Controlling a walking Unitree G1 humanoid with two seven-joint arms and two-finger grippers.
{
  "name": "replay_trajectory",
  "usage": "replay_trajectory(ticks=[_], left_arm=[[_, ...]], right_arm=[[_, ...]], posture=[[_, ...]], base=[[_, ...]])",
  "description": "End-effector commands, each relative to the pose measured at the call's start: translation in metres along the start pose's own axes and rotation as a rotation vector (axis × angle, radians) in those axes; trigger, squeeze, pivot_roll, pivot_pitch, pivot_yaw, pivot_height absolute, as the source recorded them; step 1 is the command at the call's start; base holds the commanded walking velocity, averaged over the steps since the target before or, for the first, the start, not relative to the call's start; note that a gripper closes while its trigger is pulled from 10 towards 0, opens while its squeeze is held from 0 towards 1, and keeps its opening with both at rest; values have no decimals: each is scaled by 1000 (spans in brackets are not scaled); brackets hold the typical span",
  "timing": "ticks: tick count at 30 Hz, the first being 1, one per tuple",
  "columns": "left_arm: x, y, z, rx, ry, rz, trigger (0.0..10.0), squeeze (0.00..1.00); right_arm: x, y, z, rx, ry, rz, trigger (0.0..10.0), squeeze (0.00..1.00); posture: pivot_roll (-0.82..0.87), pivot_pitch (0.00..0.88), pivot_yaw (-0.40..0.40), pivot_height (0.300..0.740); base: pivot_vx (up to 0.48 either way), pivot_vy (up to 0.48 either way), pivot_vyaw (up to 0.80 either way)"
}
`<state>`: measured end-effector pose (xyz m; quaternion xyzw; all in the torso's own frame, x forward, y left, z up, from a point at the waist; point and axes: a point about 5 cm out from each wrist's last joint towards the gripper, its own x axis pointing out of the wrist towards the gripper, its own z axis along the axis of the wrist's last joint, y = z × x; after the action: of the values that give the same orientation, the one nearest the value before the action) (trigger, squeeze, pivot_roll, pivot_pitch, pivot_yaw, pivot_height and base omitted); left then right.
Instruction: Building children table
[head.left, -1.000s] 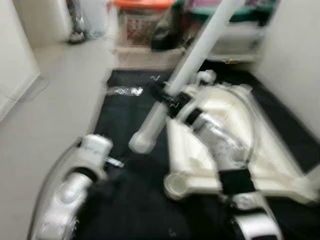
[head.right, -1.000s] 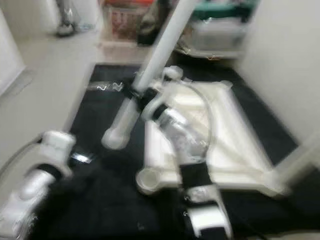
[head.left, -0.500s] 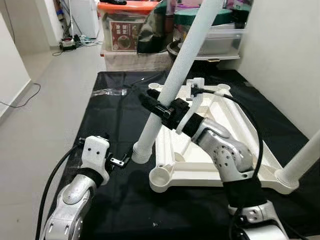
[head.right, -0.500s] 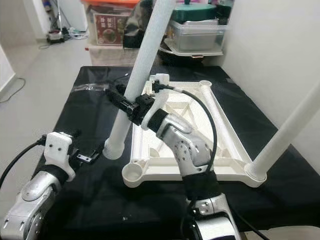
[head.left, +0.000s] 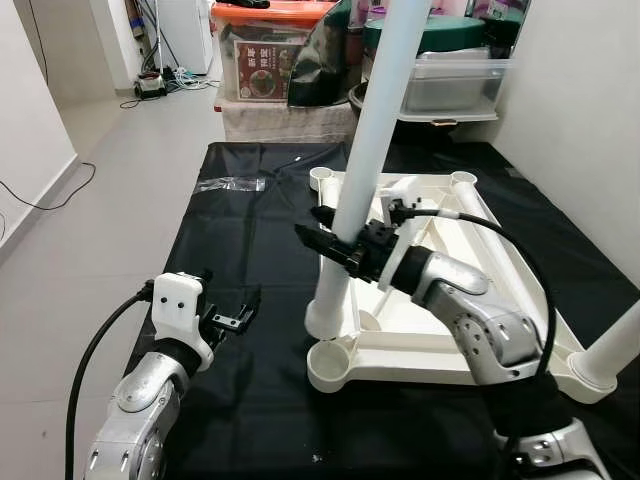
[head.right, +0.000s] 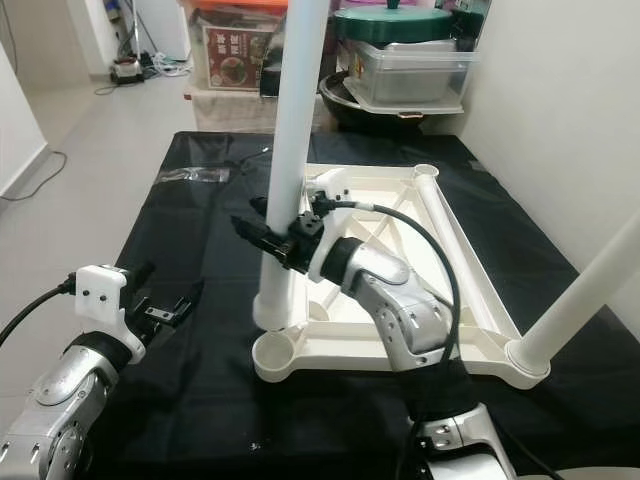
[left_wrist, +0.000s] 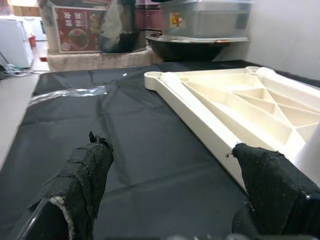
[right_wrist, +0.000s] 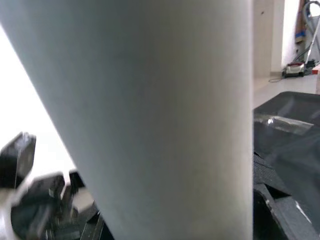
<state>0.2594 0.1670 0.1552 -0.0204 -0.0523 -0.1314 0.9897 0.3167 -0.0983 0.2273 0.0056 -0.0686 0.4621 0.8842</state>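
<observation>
Covering a table top, a black sheet (head.left: 250, 240) lay between a pale tiled floor (head.left: 110, 180) on the robot's left and a white wall (head.left: 580, 110) on its right. Beyond the sheet's far edge stood storage boxes (head.left: 270, 60), a clear tub on a dark pot (head.right: 385, 25) and a black bag (head.left: 330, 65). A clear plastic wrapper (head.left: 230, 184) lay on the sheet near that far edge.

Upside down on the sheet lay the white table frame (head.left: 470, 300), an empty round socket (head.left: 330, 366) at its near left corner. One white leg (head.right: 590, 300) already stood in the frame's near right corner. The right pincer (head.left: 335, 240), over the frame's left rail, was closed around a second white leg (head.left: 365, 160), held almost upright with its lower end (head.left: 325, 320) just above the frame, close behind the empty socket. In the right wrist view this leg (right_wrist: 150, 115) pressed close between the black fingers (right_wrist: 280, 215).

The left pincer (head.left: 237, 312) was down at the bare sheet, left of the frame and apart from it, its fingers (left_wrist: 85, 175) spread wide and holding nothing.
</observation>
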Motion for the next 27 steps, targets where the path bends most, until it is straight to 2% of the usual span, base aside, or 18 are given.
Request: replay_trajectory(ticks=[1,8,16,23,27], left_arm=[[-2,4,1,-14,-5,13,10000,0],[-4,6,2,-33,-10,14,10000,0],[-4,9,4,-79,-20,11,10000,0],[-3,10,4,-103,-20,9,10000,0],[-4,10,4,-97,-25,6,10000,0]], right_arm=[[-7,-2,1,-39,18,5,10000,0],[-16,-1,15,-58,20,68,10000,0],[-21,27,18,-46,25,221,10000,0],[-15,26,11,-28,24,181,10000,0],[-11,23,11,10,17,136,10000,0]], posture=[[22,0,-62,740],[12,0,-54,740],[7,0,-46,740],[17,0,-55,740],[22,0,-59,740]], base=[[0,0,0],[0,0,0],[0,0,0],[0,122,0],[0,480,-800]])
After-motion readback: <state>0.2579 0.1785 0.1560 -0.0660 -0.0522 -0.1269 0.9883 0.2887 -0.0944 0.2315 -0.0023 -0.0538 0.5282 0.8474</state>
